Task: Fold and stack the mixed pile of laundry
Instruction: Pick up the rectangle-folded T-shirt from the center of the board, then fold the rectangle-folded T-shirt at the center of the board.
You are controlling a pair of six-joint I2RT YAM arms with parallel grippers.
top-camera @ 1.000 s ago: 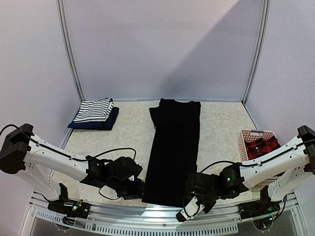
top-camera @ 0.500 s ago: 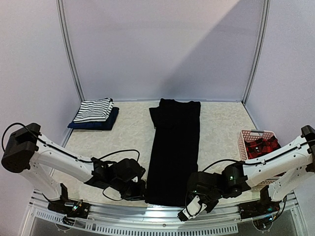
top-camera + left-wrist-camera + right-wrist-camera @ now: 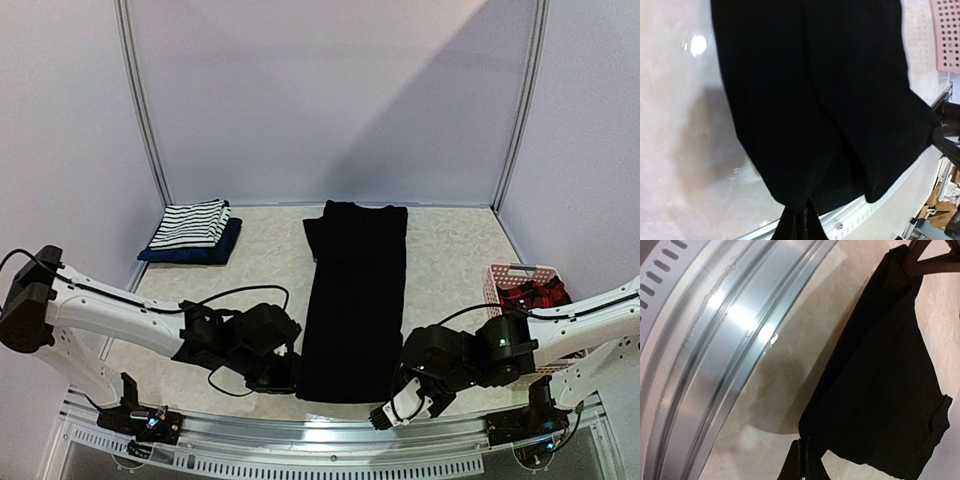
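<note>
A large black shirt (image 3: 355, 290) lies as a long strip down the middle of the table, with its near hem raised a little off the surface. My left gripper (image 3: 291, 378) is shut on the hem's near left corner, and the wrist view shows the black shirt (image 3: 815, 100) hanging from the left gripper (image 3: 802, 220). My right gripper (image 3: 404, 386) is shut on the near right corner, where the black shirt (image 3: 880, 390) runs out of the closed right gripper (image 3: 804, 460). A folded black-and-white striped tank top (image 3: 190, 223) rests on a folded navy piece (image 3: 190, 255) at the back left.
A pink slotted basket (image 3: 515, 271) at the right edge holds a red-black plaid shirt (image 3: 530, 297); the basket (image 3: 945, 35) also shows in the left wrist view. A metal rail (image 3: 320, 440) runs along the table's near edge, close under both grippers.
My left gripper has closed on the shirt's near left corner. Both grippers have drawn the near hem up and slightly away from the front rail; the right arm has shifted right.
</note>
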